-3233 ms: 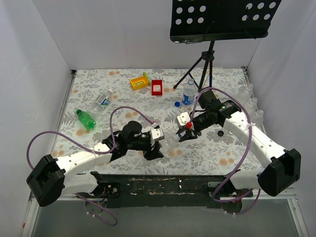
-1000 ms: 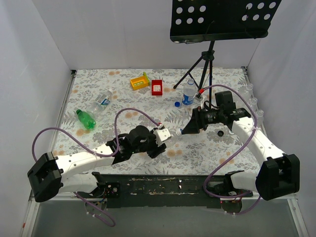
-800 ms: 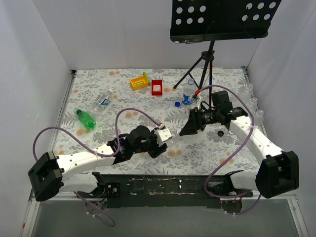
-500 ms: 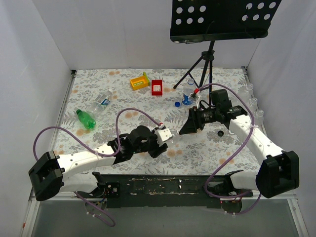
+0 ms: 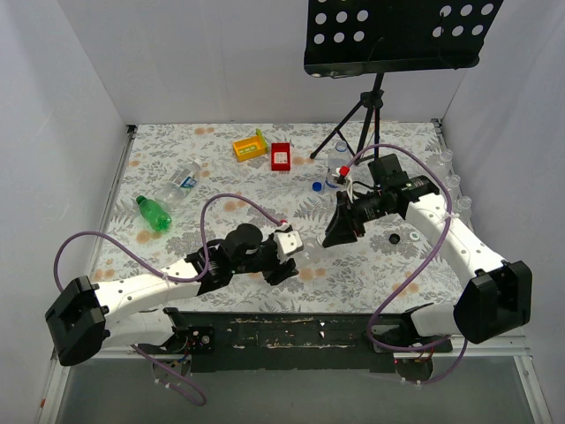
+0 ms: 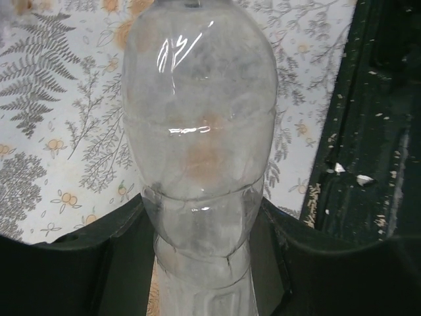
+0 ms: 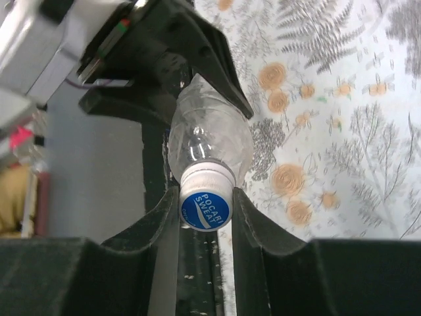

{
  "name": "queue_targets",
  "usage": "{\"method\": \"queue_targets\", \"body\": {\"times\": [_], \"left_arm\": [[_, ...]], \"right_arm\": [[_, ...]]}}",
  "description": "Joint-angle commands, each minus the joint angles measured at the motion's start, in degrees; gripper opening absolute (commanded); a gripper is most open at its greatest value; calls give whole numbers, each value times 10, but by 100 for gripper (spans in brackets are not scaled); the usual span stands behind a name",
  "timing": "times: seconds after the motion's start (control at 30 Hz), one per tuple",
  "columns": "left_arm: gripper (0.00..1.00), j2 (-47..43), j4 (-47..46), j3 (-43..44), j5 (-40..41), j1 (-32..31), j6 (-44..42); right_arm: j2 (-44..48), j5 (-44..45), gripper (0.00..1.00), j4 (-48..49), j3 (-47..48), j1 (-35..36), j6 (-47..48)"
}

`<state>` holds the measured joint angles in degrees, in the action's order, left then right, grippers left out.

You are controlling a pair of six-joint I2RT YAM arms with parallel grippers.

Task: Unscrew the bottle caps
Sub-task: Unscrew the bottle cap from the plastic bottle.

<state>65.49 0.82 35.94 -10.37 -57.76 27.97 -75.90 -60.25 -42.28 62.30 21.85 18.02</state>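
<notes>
One clear bottle (image 6: 197, 131), body pinched between the jaws of the left gripper (image 6: 200, 227). Its blue cap (image 7: 206, 209), on the neck, pinched between the jaws of the right gripper (image 7: 204, 201). Cap seated: unscrewing judged barely begun. Further green bottle (image 5: 153, 213), well away from both jaws, apparently left to do.

The left wrist camera sits right against the clear bottle (image 6: 199, 131), looking along its body to the tabletop (image 6: 59, 99) beyond; the right wrist camera faces that bottle's blue cap (image 7: 206, 209) end-on, close. The top camera looks steeply down from high on the bottle's near side, holding it mid-frame.
</notes>
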Motion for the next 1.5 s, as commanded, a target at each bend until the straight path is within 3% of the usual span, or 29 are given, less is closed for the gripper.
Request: {"method": "queue_targets", "body": {"times": [0.0,0.07,0.17,0.27,0.4,0.5,0.73,0.83,1.07,1.2,1.37,1.47], "left_arm": [[14,-39,-12,-8,-196,44,10],[15,-33,15,-4,-286,79,16],[15,-16,46,13,-409,130,21],[15,5,83,36,-444,148,7],[14,29,120,61,-411,150,-20],[14,24,120,62,-360,150,-27],[14,-12,108,45,-271,150,-27],[14,-23,107,39,-257,148,-27],[14,-49,106,22,-226,148,-20],[14,-75,98,14,-188,148,-21],[14,-92,74,10,-153,148,-17],[14,-94,62,11,-131,143,-14]], "right_arm": [[-12,-66,1,-243,89,26,453],[-9,-24,1,-267,99,48,533],[32,77,1,-213,82,95,591],[30,145,1,-174,85,130,594],[19,139,1,-152,97,133,563],[22,138,14,-126,97,133,493],[22,97,58,-83,89,117,375],[21,76,83,-62,98,100,321],[48,35,88,-37,109,34,260],[95,71,89,10,64,6,244],[130,98,98,107,0,-53,60],[125,16,97,106,-33,-69,41]]}}
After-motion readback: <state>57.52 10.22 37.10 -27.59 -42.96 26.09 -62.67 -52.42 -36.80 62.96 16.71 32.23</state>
